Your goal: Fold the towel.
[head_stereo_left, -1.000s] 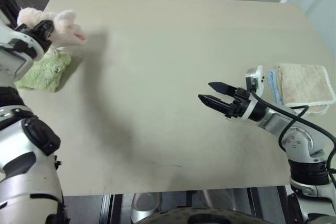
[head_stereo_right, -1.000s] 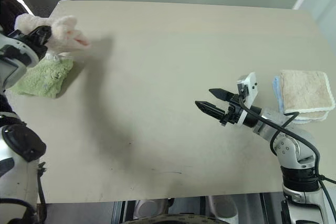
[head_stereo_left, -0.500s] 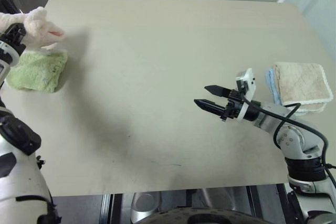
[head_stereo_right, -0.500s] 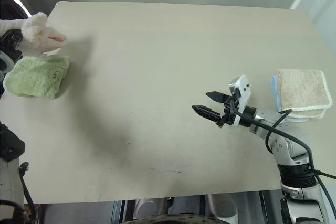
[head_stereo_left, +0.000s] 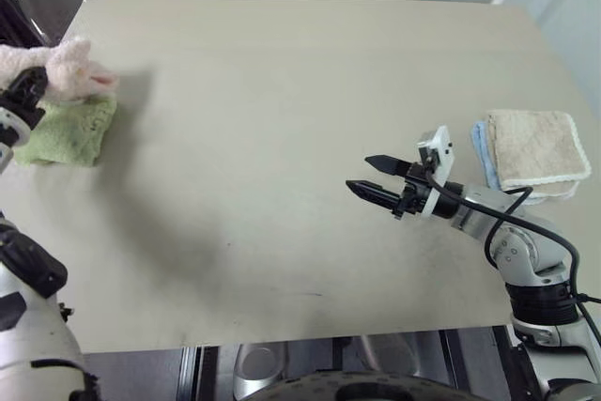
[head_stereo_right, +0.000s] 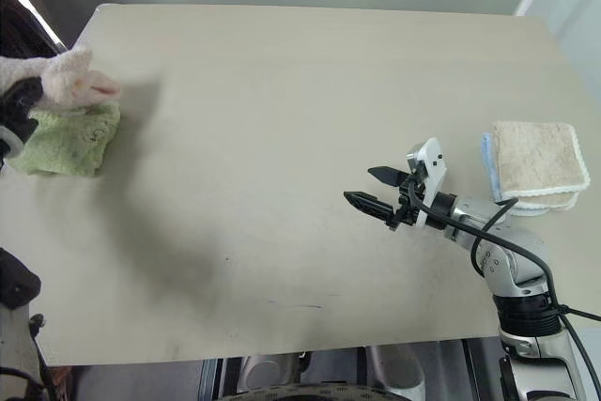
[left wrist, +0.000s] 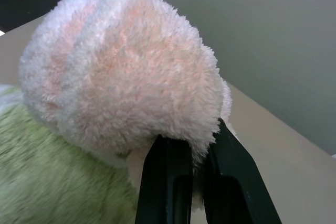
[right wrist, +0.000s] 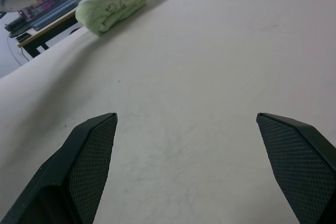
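The towel [head_stereo_left: 68, 67] is a bunched pale pink fluffy bundle at the table's far left. My left gripper [head_stereo_left: 25, 91] is shut on it, and in the left wrist view the two black fingers [left wrist: 169, 182] pinch its underside [left wrist: 126, 72]. The bundle hangs over the far edge of the lime-green towel [head_stereo_left: 66, 129]; I cannot tell whether they touch. My right gripper [head_stereo_left: 359, 174] hovers low over the bare table at centre right. It is open, points left, and has nothing between its fingers [right wrist: 89, 166].
The beige table [head_stereo_left: 282, 91] is bare across its middle. A beige square cloth [head_stereo_left: 533, 146] stacked on a light-blue one [head_stereo_left: 481, 149] lies at the right edge, just behind my right wrist. The green towel [right wrist: 110, 10] sits by the left edge.
My left gripper has carried the pink towel left and down, closer over the green towel. The right gripper has stayed open and in place.
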Controlling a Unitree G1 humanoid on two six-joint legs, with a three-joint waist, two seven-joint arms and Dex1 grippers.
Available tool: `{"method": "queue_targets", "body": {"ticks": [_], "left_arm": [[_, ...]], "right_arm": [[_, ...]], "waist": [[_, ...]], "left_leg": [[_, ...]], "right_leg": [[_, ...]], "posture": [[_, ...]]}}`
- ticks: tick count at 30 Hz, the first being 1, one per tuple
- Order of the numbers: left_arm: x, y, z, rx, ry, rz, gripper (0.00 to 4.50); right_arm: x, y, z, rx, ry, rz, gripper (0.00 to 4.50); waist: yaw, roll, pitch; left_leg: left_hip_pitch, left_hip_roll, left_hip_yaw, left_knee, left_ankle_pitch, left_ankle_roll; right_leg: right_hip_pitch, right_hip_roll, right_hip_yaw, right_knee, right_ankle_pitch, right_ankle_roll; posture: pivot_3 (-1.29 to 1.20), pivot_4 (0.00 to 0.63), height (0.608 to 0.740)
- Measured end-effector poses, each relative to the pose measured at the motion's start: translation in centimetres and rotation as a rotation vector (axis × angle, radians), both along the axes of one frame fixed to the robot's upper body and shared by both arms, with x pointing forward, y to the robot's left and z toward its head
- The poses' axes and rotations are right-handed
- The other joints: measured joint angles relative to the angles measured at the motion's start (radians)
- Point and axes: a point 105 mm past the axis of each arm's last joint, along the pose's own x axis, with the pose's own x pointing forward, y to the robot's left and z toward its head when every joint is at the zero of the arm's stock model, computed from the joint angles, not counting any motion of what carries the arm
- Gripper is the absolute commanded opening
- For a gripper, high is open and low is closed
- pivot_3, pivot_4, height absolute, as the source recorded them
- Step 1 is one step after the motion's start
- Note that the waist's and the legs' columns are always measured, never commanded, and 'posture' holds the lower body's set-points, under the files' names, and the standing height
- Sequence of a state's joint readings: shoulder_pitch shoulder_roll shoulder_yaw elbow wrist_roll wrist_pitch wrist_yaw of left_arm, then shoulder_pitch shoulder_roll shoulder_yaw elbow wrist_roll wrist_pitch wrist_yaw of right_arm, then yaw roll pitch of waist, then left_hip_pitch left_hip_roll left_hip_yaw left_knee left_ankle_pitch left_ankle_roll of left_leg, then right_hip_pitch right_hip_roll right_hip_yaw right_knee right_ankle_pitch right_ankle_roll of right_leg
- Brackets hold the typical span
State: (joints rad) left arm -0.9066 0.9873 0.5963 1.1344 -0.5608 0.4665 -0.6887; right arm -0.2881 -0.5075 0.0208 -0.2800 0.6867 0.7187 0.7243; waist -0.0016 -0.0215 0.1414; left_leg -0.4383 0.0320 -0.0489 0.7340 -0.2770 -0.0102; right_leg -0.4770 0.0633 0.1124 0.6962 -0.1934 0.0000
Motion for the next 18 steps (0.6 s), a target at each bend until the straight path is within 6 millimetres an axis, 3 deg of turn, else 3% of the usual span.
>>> {"method": "queue_targets", "body": {"ticks": [7, 18], "left_arm": [[-1.0, 1.1, 0.7, 0.091, -0.009, 0.032, 0.02], [-1.5, 2.2, 2.3, 0.084, -0.057, 0.091, 0.02]], "right_arm": [[0.1, -0.1, -0.1, -0.011, -0.003, -0.005, 4.5], [0.2, 0.1, 0.0, -0.016, -0.011, -0.005, 4.5]], "waist": [[-0.006, 0.0, 0.0], [-0.008, 0.0, 0.0]], "left_leg": [[0.001, 0.0, 0.0, 0.0, 0.0, 0.0], [0.001, 0.0, -0.001, -0.001, 0.004, 0.0]], "right_leg": [[0.0, 0.0, 0.0, 0.002, 0.004, -0.006], [-0.001, 0.0, 0.0, 0.002, 0.007, -0.009]], "posture": [[0.0, 0.15, 0.703], [0.0, 0.15, 0.703]]}}
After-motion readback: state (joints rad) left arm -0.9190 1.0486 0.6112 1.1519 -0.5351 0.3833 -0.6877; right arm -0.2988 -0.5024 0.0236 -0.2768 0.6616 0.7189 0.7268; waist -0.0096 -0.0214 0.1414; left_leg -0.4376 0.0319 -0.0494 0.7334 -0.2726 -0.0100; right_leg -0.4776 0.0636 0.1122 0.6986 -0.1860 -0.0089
